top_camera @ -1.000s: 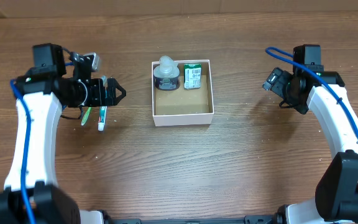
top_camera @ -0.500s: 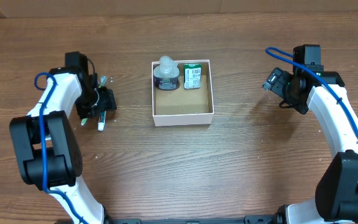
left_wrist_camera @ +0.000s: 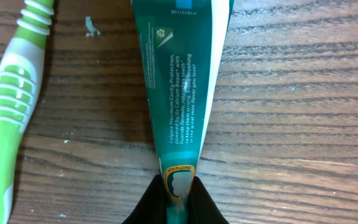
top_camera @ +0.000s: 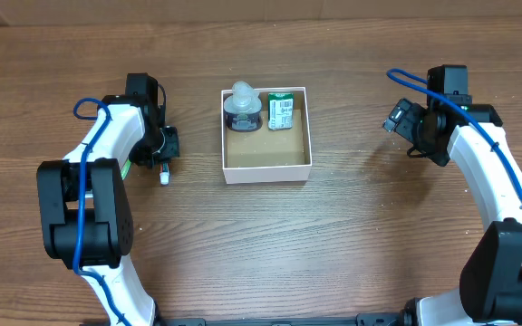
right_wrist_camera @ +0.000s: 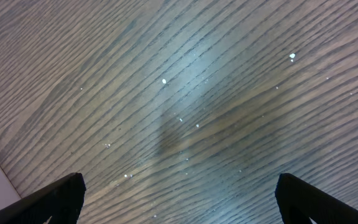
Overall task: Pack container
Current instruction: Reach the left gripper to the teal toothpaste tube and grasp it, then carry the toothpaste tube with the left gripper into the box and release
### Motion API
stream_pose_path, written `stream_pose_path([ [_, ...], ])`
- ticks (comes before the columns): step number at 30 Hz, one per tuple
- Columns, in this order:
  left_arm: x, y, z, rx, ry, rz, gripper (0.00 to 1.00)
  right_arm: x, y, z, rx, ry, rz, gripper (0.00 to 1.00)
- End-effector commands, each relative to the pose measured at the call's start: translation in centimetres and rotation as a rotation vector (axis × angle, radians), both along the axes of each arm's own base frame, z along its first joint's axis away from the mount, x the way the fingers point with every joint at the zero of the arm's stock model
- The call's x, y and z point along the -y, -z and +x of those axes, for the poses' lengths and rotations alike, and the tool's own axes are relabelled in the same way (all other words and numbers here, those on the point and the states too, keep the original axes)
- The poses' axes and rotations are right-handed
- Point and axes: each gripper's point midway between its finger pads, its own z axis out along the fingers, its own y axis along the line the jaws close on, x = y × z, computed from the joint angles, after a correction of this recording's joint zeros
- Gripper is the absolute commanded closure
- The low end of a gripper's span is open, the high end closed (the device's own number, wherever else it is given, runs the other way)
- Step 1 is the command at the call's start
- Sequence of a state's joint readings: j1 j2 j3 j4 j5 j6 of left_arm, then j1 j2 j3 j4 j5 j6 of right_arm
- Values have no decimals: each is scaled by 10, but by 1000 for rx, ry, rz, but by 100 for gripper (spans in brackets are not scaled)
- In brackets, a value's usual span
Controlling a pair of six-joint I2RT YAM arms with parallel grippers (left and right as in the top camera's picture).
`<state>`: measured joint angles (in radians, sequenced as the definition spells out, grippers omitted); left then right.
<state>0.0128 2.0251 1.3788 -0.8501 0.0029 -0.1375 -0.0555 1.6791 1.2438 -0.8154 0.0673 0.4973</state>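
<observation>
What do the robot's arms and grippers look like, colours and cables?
The left arm and right arm have white rounded link shells with black joint housings. A blue cable runs along each. The left gripper and right gripper have matte black, tapering fingers. No markings are legible.

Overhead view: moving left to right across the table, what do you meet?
First the left arm and the green toothbrush, next the toothpaste tube, then the container holding the dark jar and then the green carton, finally the right tool.

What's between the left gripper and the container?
Only bare table, as the overhead view shows. The toothpaste tube sits at the left gripper itself, in its jaws, short of the container.
</observation>
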Motion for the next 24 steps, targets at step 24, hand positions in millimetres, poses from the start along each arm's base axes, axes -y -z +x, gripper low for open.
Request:
stream_pose_path([
  [24,249,-229,-26,292,1259,13,94,2,-6,7,19,4,-10,0],
])
